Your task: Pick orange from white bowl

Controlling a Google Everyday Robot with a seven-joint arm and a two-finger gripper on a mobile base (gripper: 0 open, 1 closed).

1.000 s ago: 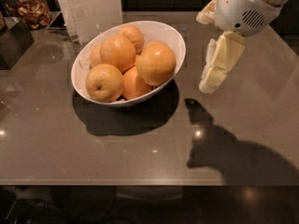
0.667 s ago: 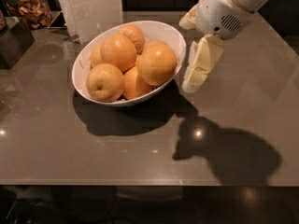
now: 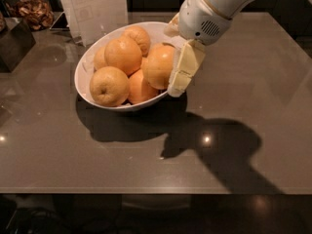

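Note:
The white bowl [image 3: 87,62] stands on the brown table and holds several round fruits. The orange [image 3: 157,66], large and smooth, lies at the bowl's right side. A paler yellow fruit with a dimpled end [image 3: 108,86] lies at the front left. My gripper [image 3: 173,60] hangs over the bowl's right rim, open. Its near cream finger [image 3: 185,69] stands just right of the orange, at the rim. The far finger's tip shows beyond the orange, its base hidden behind the wrist. Nothing is held.
A white paper stand [image 3: 95,6] is behind the bowl. A dark box [image 3: 14,43] and a container of brown snacks [image 3: 34,13] sit at the far left. The arm's shadow [image 3: 219,145] falls on the table [image 3: 146,165] in front of the bowl.
My gripper has moved left from beside the bowl to its right rim, up against the orange. The bowl and fruits have not moved.

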